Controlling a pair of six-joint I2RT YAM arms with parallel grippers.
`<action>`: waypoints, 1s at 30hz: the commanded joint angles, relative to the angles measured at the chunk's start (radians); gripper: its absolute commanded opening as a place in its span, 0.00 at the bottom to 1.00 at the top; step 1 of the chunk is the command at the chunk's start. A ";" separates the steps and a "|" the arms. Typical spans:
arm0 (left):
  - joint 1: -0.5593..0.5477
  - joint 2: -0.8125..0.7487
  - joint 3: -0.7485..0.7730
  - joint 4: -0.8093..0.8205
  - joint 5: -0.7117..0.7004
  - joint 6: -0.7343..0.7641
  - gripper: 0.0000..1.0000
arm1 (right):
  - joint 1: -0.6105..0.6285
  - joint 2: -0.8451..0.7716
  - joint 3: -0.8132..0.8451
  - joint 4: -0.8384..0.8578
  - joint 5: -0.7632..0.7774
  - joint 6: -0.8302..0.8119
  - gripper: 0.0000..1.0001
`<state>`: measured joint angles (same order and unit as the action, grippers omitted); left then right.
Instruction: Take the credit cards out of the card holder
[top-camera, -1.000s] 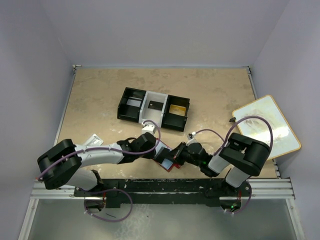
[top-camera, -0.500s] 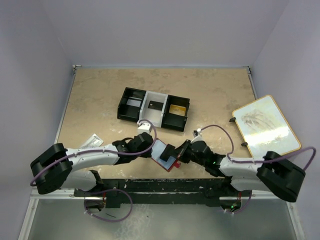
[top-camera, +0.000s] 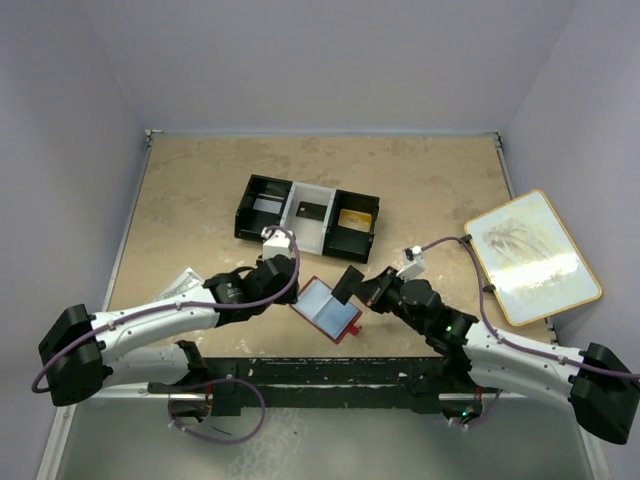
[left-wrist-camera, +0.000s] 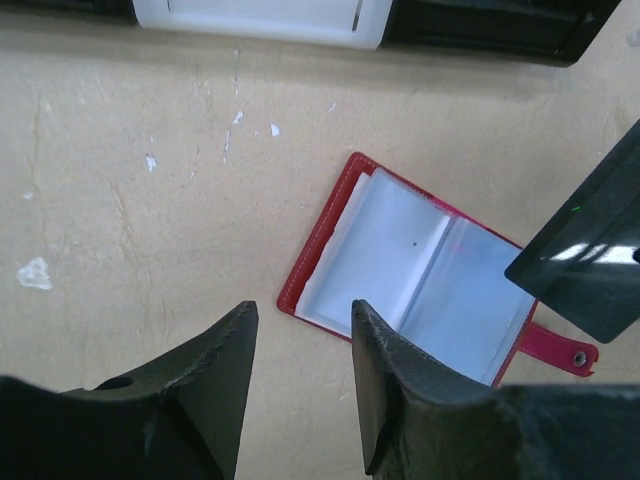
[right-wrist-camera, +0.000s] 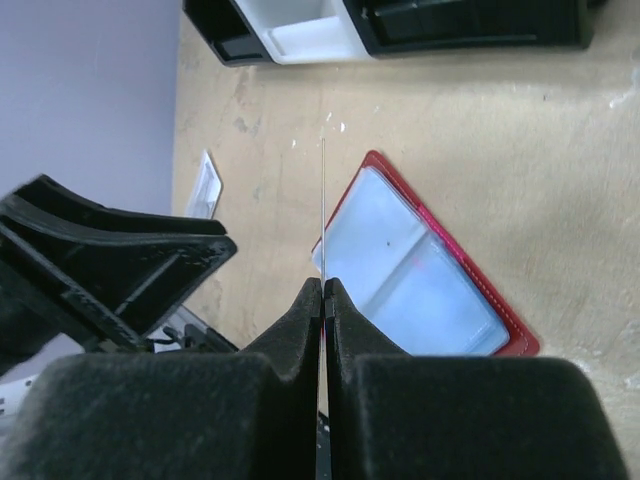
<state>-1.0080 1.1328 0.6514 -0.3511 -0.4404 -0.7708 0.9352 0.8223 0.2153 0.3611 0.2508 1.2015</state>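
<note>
Left gripper (left-wrist-camera: 301, 328) apart, right gripper (right-wrist-camera: 322, 292) pinched.

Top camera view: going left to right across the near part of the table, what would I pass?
Clear plastic packet → left gripper, open → red card holder, lying open → dark credit card → right gripper pinching it → wood-framed board.

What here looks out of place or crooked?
The pale, wood-rimmed rectangular board at the right lies skewed and reaches past the sandy table's right edge. The open red folding wallet lies at an angle too.
</note>
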 joint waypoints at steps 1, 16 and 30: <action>0.004 -0.031 0.153 -0.178 -0.087 0.079 0.44 | -0.001 -0.024 0.068 0.081 0.059 -0.164 0.00; 0.263 -0.038 0.350 -0.408 -0.226 0.289 0.81 | -0.001 0.110 0.353 -0.051 0.069 -0.489 0.00; 0.415 -0.133 0.264 -0.348 -0.387 0.227 0.83 | -0.007 0.695 0.896 -0.387 0.213 -0.677 0.00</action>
<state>-0.5964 1.0271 0.9100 -0.7136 -0.7322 -0.5316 0.9348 1.3365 0.9226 0.1532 0.3523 0.5930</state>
